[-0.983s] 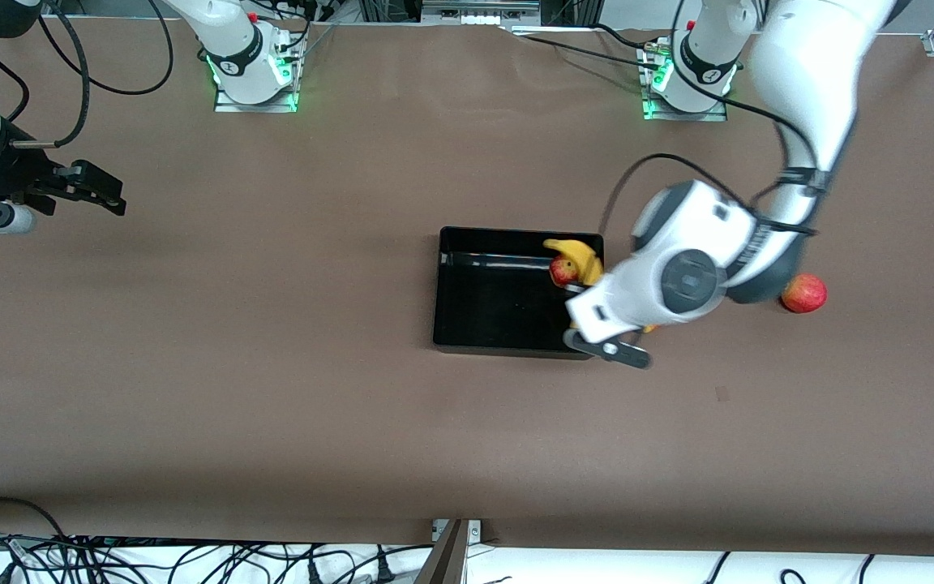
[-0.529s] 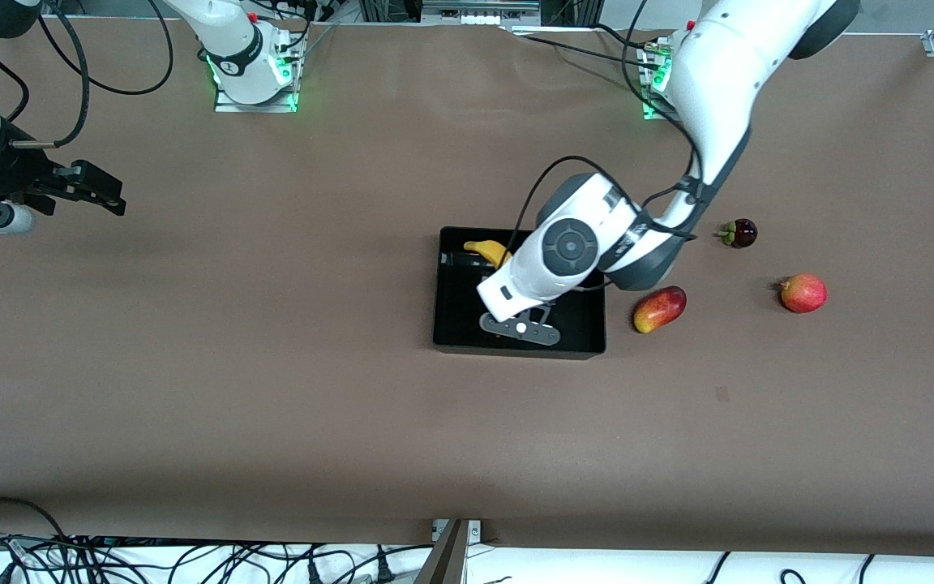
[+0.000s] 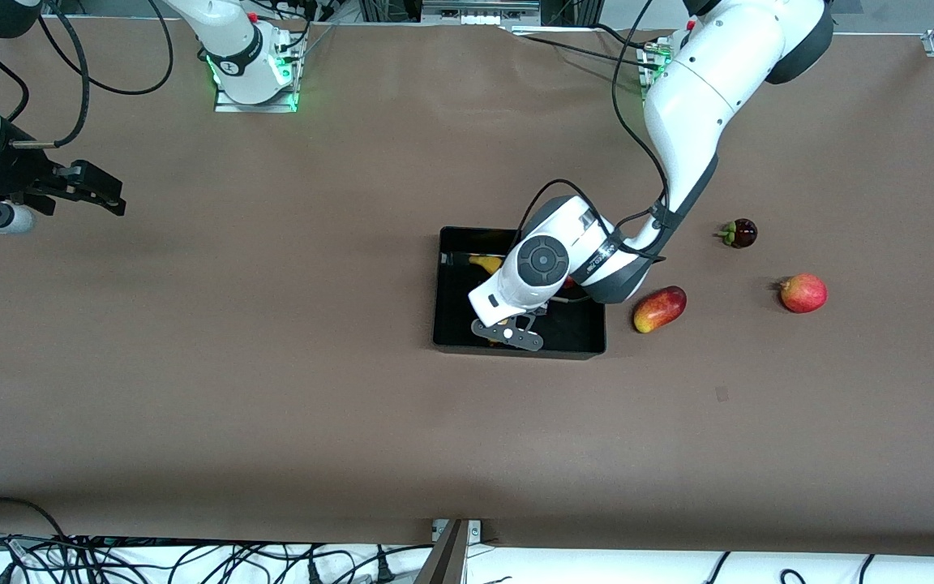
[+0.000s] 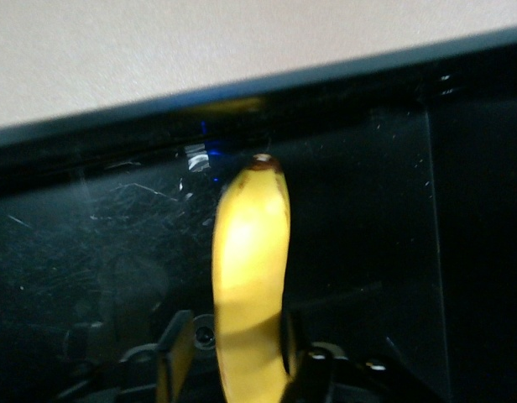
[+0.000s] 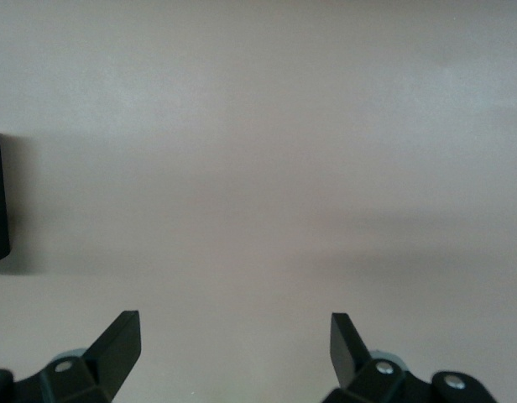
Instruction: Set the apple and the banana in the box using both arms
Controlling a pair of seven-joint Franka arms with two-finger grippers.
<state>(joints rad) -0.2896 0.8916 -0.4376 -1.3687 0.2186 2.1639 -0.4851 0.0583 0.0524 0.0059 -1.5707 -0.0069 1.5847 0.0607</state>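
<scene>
The black box (image 3: 439, 284) lies mid-table. My left gripper (image 3: 506, 331) is low inside it, mostly hidden under its own wrist. In the left wrist view the left gripper (image 4: 233, 326) is opening around the yellow banana (image 4: 250, 260), whose dark tip points at the box wall (image 4: 342, 80). One end of the banana (image 3: 485, 262) shows in the box in the front view. The apple (image 3: 569, 283) is in the box, mostly hidden by the left wrist; only a red sliver shows. My right gripper (image 3: 114, 197) waits open and empty over bare table at the right arm's end (image 5: 233, 336).
A red-yellow mango-shaped fruit (image 3: 659, 309) lies just outside the box toward the left arm's end. A round red fruit (image 3: 803, 293) and a small dark purple fruit (image 3: 739, 233) lie farther that way. Cables run along the table's edge nearest the front camera.
My left arm has swung the banana from the box's edge nearest the left arm across into the box and lowered it. The mango-shaped and purple fruits are uncovered. The right arm has not moved.
</scene>
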